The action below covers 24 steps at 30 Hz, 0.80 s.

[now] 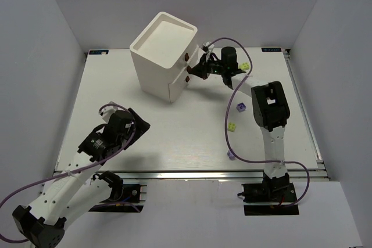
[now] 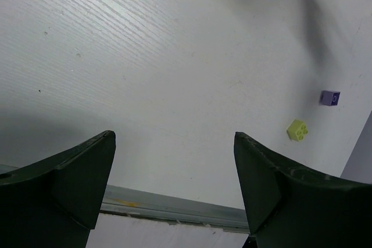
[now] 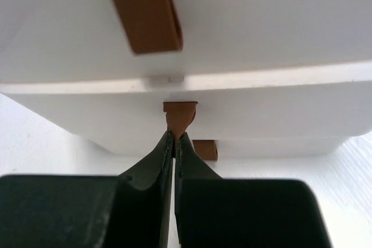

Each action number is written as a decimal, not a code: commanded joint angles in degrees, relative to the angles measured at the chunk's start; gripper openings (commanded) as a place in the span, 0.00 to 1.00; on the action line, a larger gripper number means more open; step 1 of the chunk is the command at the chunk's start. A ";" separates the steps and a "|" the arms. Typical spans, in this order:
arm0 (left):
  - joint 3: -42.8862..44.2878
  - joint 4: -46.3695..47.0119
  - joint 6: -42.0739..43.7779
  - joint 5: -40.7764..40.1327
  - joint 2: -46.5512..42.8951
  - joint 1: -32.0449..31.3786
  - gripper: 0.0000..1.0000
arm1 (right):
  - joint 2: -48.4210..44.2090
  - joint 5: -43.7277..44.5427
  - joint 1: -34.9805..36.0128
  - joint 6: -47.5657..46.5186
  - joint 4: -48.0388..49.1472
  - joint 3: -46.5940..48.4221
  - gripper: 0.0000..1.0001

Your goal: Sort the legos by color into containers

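Note:
The white cabinet (image 1: 163, 53) with three drawers stands at the back centre. My right gripper (image 1: 195, 72) is shut on the brown knob (image 3: 179, 115) of the middle drawer (image 3: 261, 114), its fingertips (image 3: 176, 137) pinching the knob's lower end. The top knob (image 3: 142, 7) and bottom knob (image 3: 205, 150) are free. Legos lie on the table to the right: a yellow-green one (image 1: 245, 65), a purple one (image 1: 242, 107), a yellow-green one (image 1: 232, 126) and a purple one (image 1: 231, 154). My left gripper (image 1: 138, 124) is open and empty (image 2: 174, 137) above the front left of the table.
The left wrist view shows a purple lego (image 2: 330, 97) and a yellow-green lego (image 2: 297, 130) far to its right, and the table's metal front rail (image 2: 174, 207) below the fingers. White walls enclose the table on three sides.

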 commanded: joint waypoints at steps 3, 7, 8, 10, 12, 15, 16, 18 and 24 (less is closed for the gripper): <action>1.82 -2.19 -3.72 -5.88 1.33 -0.23 0.92 | -8.50 -1.77 -3.24 -2.74 1.66 -8.87 0.00; 3.48 -4.57 -5.84 -9.49 4.66 -0.23 0.93 | -12.28 -2.03 -5.00 -4.93 -0.19 -14.15 0.00; 4.10 -5.01 -6.37 -10.12 6.59 -0.23 0.93 | -13.07 -1.86 -5.35 -5.37 -0.62 -15.30 0.00; 6.38 -6.24 -7.34 -11.87 8.71 0.30 0.95 | -14.75 -1.95 -6.23 -5.81 -0.98 -17.85 0.00; 7.96 -8.60 -9.00 -12.84 11.96 0.30 0.98 | -15.80 -1.86 -6.67 -6.34 -1.24 -18.91 0.00; 11.56 -12.29 -10.67 -14.16 16.34 0.30 0.98 | -16.42 -2.56 -7.20 -6.34 -1.85 -19.36 0.00; 12.44 -13.53 -11.29 -14.60 17.32 0.30 0.98 | -16.68 -2.65 -7.20 -6.43 -2.03 -19.36 0.10; 15.34 -17.38 -13.74 -15.74 20.39 0.30 0.98 | -17.03 -2.91 -7.55 -6.26 -2.73 -19.18 0.50; 20.54 -30.59 -27.62 -17.68 27.17 3.37 0.98 | -21.86 -2.91 -9.83 -8.19 -7.92 -21.01 0.79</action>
